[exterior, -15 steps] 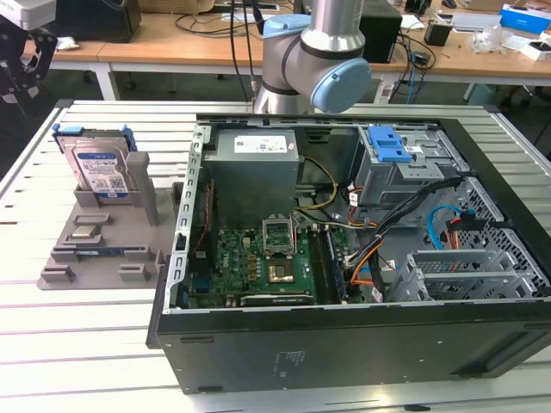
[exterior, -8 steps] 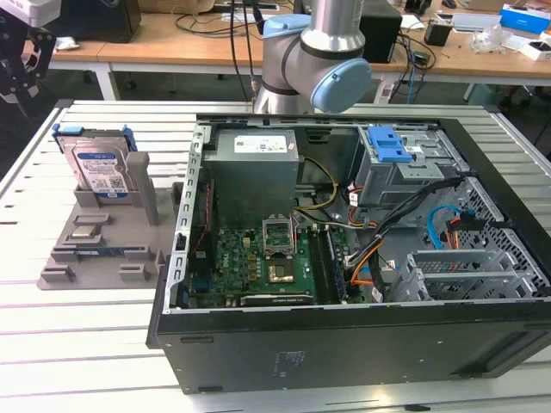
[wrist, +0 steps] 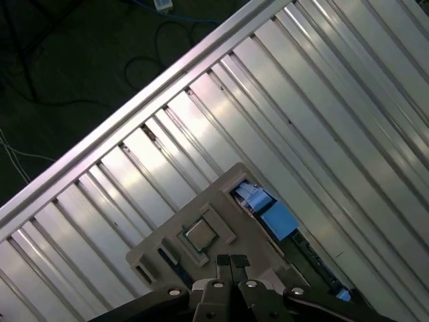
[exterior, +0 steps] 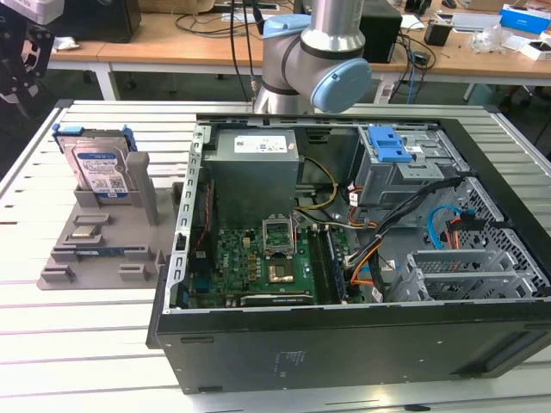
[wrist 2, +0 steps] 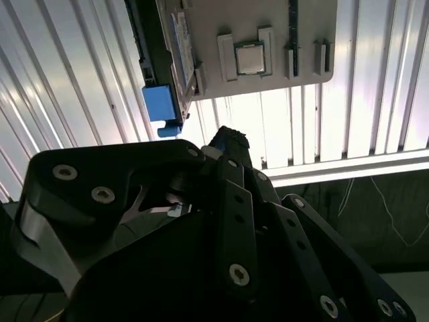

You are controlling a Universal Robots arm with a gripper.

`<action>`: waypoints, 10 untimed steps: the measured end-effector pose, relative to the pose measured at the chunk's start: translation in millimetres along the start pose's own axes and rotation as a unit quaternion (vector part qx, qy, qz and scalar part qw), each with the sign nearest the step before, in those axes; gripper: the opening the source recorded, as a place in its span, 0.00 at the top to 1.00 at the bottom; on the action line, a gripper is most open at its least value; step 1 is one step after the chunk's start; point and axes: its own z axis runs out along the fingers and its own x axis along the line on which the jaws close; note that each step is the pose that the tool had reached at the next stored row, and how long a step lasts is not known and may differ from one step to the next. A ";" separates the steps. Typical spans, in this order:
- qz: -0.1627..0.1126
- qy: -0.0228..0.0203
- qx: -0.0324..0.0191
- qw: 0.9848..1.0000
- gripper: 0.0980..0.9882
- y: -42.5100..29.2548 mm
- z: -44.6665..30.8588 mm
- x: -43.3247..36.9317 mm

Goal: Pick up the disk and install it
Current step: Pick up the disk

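**A:** Eyes on the disk (exterior: 97, 168): upper left of the exterior view, standing on edge in a slot of the grey holder (exterior: 151, 211). Its label faces the camera and the blue rail (exterior: 129, 138) frames its edges.

**B:** And the gripper (wrist: 232, 260)?

**A:** In the first wrist view the fingertips sit pressed together with nothing between them, so it's closed and empty. It hangs above the holder, nearest the CPU chip (wrist: 199, 235) seated in its pocket.

**B:** So it's not lined up on the drive?

**A:** Not by my reading. The disk lies off to one side of the fingertips, at the neighbouring station of the same holder, near them but clearly apart. That sideways offset across the holder is the relation that counts.

**B:** How is the drive oriented?

**A:** The second wrist view catches it edge-on, as a thin slab. Its broad faces stand vertical and its upper edge runs along the holder's side. Only the narrow thickness faces up toward the arm.

**B:** And where would it go?

**A:** The computer case (exterior: 344, 344) fills the centre and right of the exterior view, side panel off. The drive cage (exterior: 387, 176) sits at the case's lower right, well apart from the disk with most of the case between them. Everything rests on the slatted table (exterior: 86, 344).
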 end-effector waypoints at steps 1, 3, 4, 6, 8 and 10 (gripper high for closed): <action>-0.005 0.000 0.000 1.000 0.99 0.0 0.0 0.0; -0.013 0.000 0.000 1.000 0.99 0.0 0.0 0.0; -0.017 0.000 0.000 1.000 0.99 0.0 0.0 0.0; -0.027 0.000 -0.001 1.000 0.99 0.0 0.0 0.0; -0.036 0.000 -0.001 0.999 0.99 0.0 0.0 0.0; -0.043 0.000 -0.001 0.999 0.99 0.0 0.0 0.0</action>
